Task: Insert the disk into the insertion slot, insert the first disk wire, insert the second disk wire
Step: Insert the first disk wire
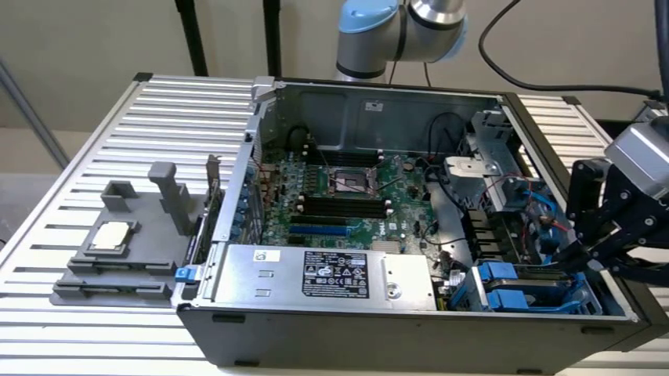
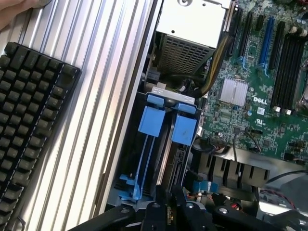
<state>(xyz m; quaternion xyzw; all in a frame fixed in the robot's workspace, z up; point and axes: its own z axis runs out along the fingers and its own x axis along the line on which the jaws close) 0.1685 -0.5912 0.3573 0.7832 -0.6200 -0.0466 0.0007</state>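
Tower case [image 1: 418,329], its side panel off, lies open on the slatted metal desk [image 1: 94,141], and the arm reaches in from the exterior view's right. The black gripper [image 1: 578,262] hangs low over the corner that holds the grey drive cage [image 1: 522,286]. That cage sits just beside the labelled silver power-supply box [image 1: 324,274], with the green motherboard [image 1: 345,196] behind.

In the wrist view, the disk [image 2: 177,161] stands on edge inside the insertion slot [image 2: 163,144]. Its blue carrier tab [image 2: 185,129] is level with a second blue tab [image 2: 153,120] in the neighbouring bay. The disk looks fully seated, not proud of the cage.

The gripper [image 2: 168,204] sits past the end of the disk furthest from those tabs and from the power-supply box [image 2: 192,29]. Its fingers [image 2: 155,211] are drawn tight together right at the cage's edge. I cannot tell whether anything is pinched between them. A small blue connector [image 2: 204,186] lies close beside them, near the motherboard [image 2: 260,72].

A black keyboard [image 2: 29,125] rests on the desk [image 2: 101,96] alongside the case. A grey fixture [image 1: 125,251] stands on the desk right beside the case, at the exterior view's left.
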